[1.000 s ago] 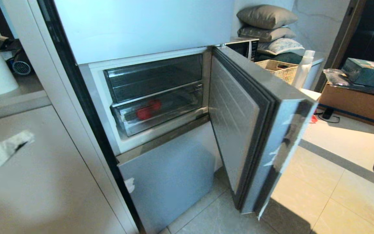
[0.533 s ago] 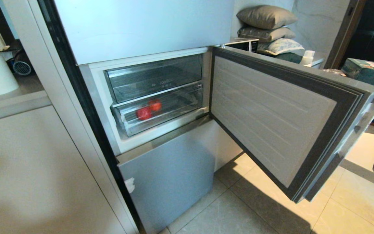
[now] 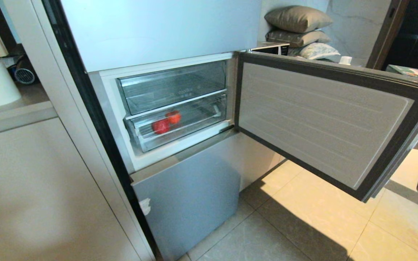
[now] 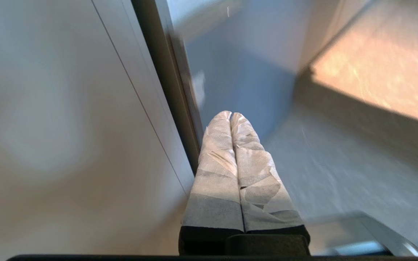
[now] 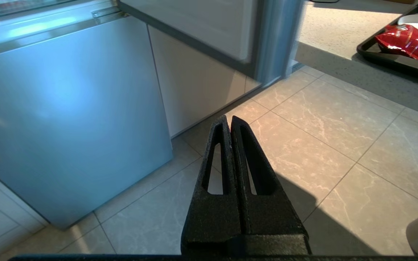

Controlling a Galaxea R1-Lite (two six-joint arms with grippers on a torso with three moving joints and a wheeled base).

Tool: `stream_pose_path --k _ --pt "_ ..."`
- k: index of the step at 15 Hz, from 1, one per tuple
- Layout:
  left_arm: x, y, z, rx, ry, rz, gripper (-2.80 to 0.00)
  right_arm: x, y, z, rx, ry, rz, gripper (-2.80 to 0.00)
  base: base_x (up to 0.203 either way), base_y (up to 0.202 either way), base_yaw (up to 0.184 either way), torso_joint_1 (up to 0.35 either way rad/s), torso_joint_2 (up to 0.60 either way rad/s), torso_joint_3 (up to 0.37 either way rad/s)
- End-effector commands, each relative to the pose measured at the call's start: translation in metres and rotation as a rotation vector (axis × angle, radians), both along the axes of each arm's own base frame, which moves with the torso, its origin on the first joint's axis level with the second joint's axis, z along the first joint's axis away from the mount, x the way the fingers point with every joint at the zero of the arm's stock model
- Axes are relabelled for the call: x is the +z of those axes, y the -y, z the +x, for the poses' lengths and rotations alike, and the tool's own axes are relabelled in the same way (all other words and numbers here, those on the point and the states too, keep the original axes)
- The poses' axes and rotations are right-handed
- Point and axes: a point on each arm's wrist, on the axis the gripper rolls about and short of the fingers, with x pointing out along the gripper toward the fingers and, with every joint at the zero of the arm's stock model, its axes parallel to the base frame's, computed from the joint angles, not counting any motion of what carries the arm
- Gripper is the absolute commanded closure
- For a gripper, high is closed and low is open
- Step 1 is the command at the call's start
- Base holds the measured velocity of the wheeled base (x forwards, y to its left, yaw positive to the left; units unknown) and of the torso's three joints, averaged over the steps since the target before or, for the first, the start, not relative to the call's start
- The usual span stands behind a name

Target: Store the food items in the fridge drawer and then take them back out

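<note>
Two food items (image 3: 166, 122) in drawer (image 3: 180, 135)

Home kitchen, open fridge (image 3: 180, 108), tiled floor (image 3: 303, 224), stacked pillows (image 3: 298, 29)

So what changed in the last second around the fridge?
The grey-lined fridge door swung wider open, from edge-on to nearly flat toward the camera. The left gripper, shut, dropped out of the head view. Unchanged: the two red food items lie in the closed clear plastic drawer; the right gripper is shut above the floor.
</note>
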Motion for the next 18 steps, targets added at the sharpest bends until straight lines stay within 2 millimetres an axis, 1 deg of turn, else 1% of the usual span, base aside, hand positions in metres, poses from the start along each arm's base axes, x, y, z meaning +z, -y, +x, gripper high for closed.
stream_pose_path --k 1,2,4,5,18 --pt "-0.0045 0.0003 -0.0122 0.008 0.142 0.022 0.0 0.0001 0.0 0.0001 0.0 -0.001 0.0 0.0 0.0 0.0 0.0 0.0 0.0 0.0" --pt "-0.0051 0.0003 -0.0119 0.02 0.134 0.007 0.0 0.0001 0.0 0.0 -0.002 0.0 0.0 0.0 0.0 0.0 0.0 0.0 0.0 0.0" --pt "-0.0056 -0.0005 -0.0115 0.069 0.126 -0.118 0.0 0.0001 0.0 0.0 -0.002 0.0 0.0 0.0 0.0 0.0 0.0 0.0 0.0 0.0" --pt "-0.0051 -0.0007 -0.0115 0.076 0.131 -0.132 0.0 0.0001 0.0 0.0001 -0.002 -0.001 0.0 0.0 0.0 0.0 0.0 0.0 0.0 0.0" --pt "-0.005 -0.0007 -0.0115 0.076 0.132 -0.132 0.0 -0.0001 0.0 0.0001 -0.002 -0.002 0.0 0.0 0.0 0.0 0.0 0.0 0.0 0.0"
